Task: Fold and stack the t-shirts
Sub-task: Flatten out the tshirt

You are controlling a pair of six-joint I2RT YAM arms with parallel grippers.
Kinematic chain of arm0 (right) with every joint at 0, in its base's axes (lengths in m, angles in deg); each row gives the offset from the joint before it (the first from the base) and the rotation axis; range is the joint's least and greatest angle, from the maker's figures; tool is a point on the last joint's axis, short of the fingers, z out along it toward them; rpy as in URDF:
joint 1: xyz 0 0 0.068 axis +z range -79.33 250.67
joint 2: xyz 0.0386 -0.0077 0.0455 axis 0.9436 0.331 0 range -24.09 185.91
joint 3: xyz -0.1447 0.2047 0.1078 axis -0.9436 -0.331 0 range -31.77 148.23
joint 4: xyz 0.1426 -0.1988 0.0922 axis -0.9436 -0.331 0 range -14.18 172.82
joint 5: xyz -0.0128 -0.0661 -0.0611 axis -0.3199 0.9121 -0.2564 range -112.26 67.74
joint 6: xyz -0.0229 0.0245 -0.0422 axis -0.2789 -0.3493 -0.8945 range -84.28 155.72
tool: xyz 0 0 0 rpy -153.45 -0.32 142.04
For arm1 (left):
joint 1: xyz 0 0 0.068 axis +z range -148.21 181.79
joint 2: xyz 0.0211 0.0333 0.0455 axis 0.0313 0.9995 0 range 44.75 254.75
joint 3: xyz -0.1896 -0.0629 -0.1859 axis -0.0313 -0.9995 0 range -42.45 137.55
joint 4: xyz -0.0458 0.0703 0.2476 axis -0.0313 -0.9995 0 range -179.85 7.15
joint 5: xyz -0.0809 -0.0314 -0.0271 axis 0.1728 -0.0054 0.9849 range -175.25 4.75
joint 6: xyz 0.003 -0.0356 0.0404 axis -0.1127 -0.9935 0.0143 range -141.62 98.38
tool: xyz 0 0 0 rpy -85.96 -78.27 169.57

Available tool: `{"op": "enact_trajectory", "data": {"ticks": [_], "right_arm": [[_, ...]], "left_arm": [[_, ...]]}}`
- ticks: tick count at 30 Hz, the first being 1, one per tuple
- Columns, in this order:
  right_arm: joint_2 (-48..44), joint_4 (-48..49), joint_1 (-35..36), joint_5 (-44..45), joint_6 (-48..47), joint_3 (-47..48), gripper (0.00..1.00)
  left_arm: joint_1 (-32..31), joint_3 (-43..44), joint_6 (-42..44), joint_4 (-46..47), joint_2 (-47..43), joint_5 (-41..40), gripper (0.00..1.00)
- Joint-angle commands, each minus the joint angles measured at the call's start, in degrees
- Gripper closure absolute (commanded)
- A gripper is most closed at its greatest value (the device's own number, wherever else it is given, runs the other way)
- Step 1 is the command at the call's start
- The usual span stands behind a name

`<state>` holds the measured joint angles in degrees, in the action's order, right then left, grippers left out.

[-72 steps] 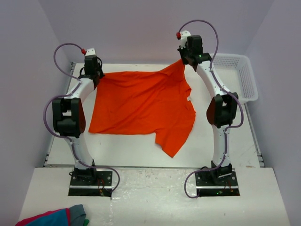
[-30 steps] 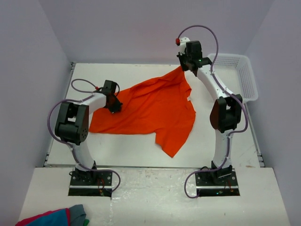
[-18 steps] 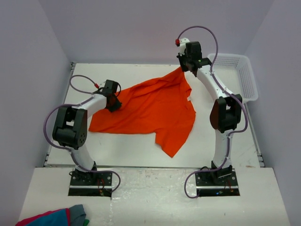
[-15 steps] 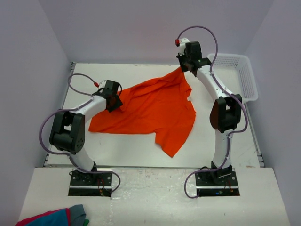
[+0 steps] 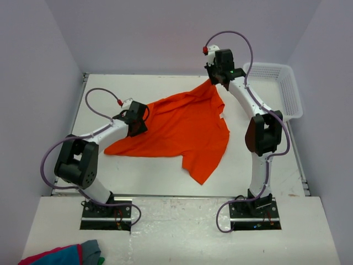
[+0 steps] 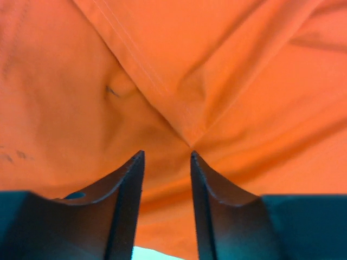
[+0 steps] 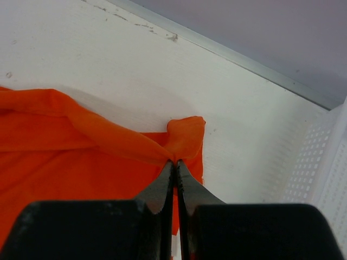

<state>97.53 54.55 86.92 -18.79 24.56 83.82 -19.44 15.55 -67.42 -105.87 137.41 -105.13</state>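
The orange t-shirt (image 5: 176, 130) lies spread across the middle of the tabletop (image 5: 165, 171). It is mostly flat but rumpled, and one sleeve trails toward the near edge.

Your right hand (image 5: 216, 77) has the shirt's far right corner. In the right wrist view its fingers are pressed together at (image 7: 174, 162) on a twisted pinch of t-shirt (image 7: 65, 157), with a small flap of cloth sticking out past the tips. From that pinch the fabric pulls into a taut ridge running back to the rest of the shirt.

Your left hand (image 5: 138, 122) sits over the left part of the shirt. Its fingers are partway apart (image 6: 165, 157) and grip nothing. You can see creased t-shirt (image 6: 227, 70) and a stitched seam through the gap, just beyond the tips.

A white perforated basket (image 5: 281, 91) stands at the right end of the tabletop, just beside the right hand's pinch (image 7: 320, 168). A red, blue and grey cloth bundle (image 5: 63, 255) lies well apart, on the near ledge beside the left arm's base.
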Motion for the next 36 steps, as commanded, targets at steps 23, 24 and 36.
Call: {"op": "enact_trajectory", "data": {"ticks": [23,24,36], "right_arm": [[-3.1,1.4,1.2,-0.7,0.6,-1.0,1.0],[-3.1,1.4,1.2,-0.7,0.6,-0.9,1.0],[-3.0,1.4,1.2,-0.9,0.5,-0.8,1.0]], "left_arm": [[-4.0,-12.6,14.0,28.4,-1.2,5.1,0.53],[-4.0,-11.9,14.2,28.3,-0.6,4.5,0.53],[-3.9,-8.5,15.1,27.5,3.2,1.2,0.54]]}}
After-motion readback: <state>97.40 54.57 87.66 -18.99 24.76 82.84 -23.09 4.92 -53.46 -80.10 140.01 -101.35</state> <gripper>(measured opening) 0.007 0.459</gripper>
